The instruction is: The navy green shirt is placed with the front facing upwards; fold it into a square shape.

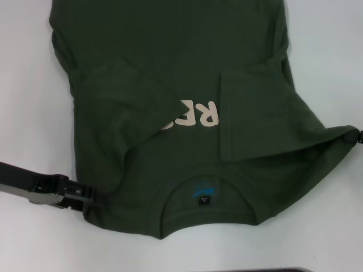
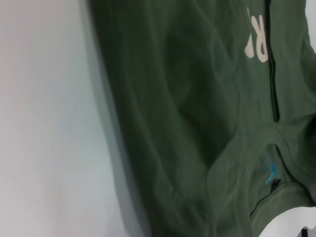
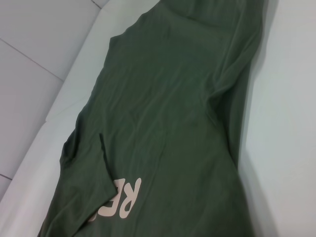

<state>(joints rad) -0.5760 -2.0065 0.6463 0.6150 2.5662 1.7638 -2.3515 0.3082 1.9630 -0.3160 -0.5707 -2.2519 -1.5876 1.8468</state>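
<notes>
**Navy green shirt with both sleeves folded in, a tool at each shoulder**

The navy green shirt (image 1: 170, 68) lies front-up on the white surface (image 1: 34, 85), its collar (image 1: 201, 195) toward the robot and its hem running off the far edge of the head view. Both sleeves are folded inward over the chest, covering part of the pale cream block letters (image 1: 195, 114); only "RE" and a sliver of a further letter can be read, upside down from the head camera. Inside the collar sits a small black tag (image 1: 202, 199) below a blue printed mark whose wording is too small to read.

The left tool (image 1: 79, 195) reaches in from the left edge and meets the shirt's shoulder edge near the collar; I cannot tell whether its fingers grip the cloth. The right tool (image 1: 358, 136) is barely visible at the right edge, where the shirt's other shoulder is drawn out to a point; its fingers are shut on the cloth.
</notes>
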